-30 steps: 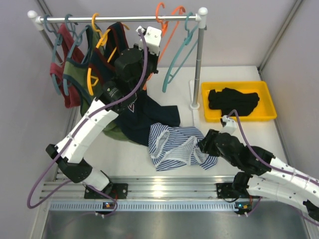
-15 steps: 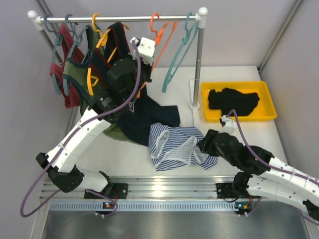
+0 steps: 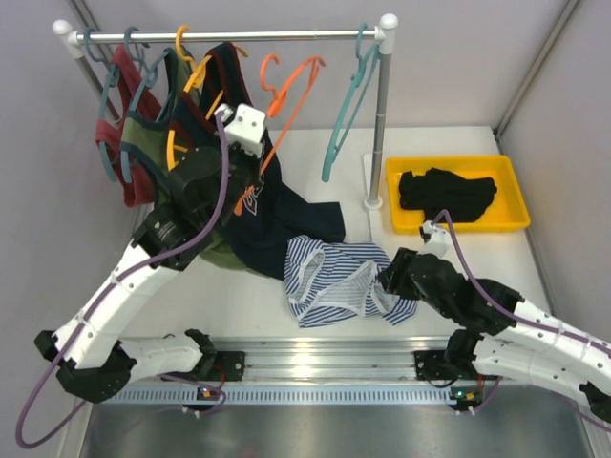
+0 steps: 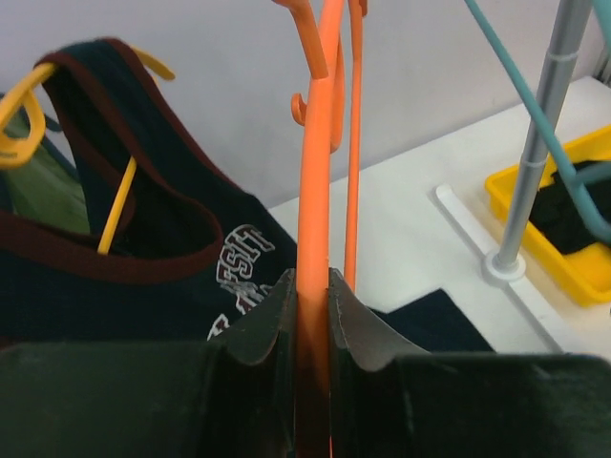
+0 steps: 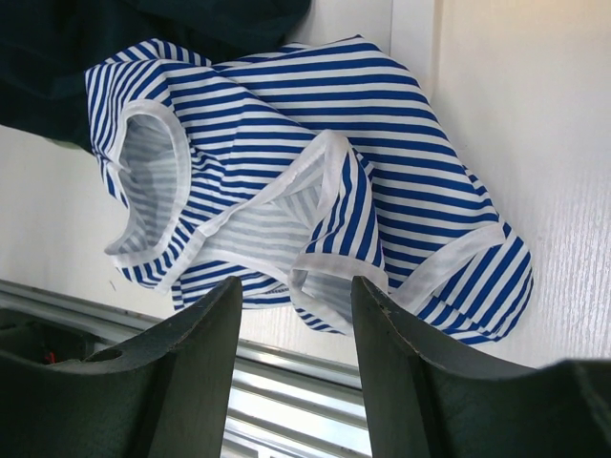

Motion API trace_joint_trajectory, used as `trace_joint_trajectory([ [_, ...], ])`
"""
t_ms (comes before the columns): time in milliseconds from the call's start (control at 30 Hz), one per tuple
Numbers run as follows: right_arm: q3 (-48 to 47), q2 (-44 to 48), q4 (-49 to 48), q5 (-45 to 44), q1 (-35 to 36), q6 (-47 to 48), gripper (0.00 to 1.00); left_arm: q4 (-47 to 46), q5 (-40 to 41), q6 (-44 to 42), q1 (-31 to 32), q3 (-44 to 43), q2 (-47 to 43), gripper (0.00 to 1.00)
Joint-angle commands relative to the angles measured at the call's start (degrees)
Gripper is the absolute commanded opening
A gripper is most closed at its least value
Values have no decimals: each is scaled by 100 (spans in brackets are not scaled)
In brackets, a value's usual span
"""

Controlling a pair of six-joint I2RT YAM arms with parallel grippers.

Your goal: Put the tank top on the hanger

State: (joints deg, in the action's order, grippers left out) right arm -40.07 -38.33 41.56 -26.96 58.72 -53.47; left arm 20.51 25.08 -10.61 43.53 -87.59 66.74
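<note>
The left gripper (image 4: pixel 312 286) clamps the orange hanger (image 4: pixel 317 181), seemingly clear of the rail (image 3: pixel 286 35). The right gripper (image 5: pixel 296 296) hangs spread just above the striped tank top (image 5: pixel 277 124), crumpled on the white table (image 5: pixel 516 95).

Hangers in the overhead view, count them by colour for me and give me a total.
Teal hangers: 3, two at the left end of the rail, one at the right.
Yellow hanger: 1, carrying the navy top.
Orange hanger: 1, off the rail, pinched in the left claw.
Total: 5
</note>
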Motion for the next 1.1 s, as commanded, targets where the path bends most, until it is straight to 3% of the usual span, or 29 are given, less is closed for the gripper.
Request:
trace_joint_trajectory([
  [0,-176,-87,1,-117,-36,135,50,680,-161,164,-29,513,-731,0],
  [267,-273,-526,-43,217,-27,136,47,1973,-1083,990,-29,1262,-1927,0],
  [733,518,-843,-825,640,-27,-400,43,2932,-3219,1317,-20,1649,-2051,0],
  [1067,887,-194,299,112,-45,-831,19,3266,-4169,1114,-29,1517,-1753,0],
])
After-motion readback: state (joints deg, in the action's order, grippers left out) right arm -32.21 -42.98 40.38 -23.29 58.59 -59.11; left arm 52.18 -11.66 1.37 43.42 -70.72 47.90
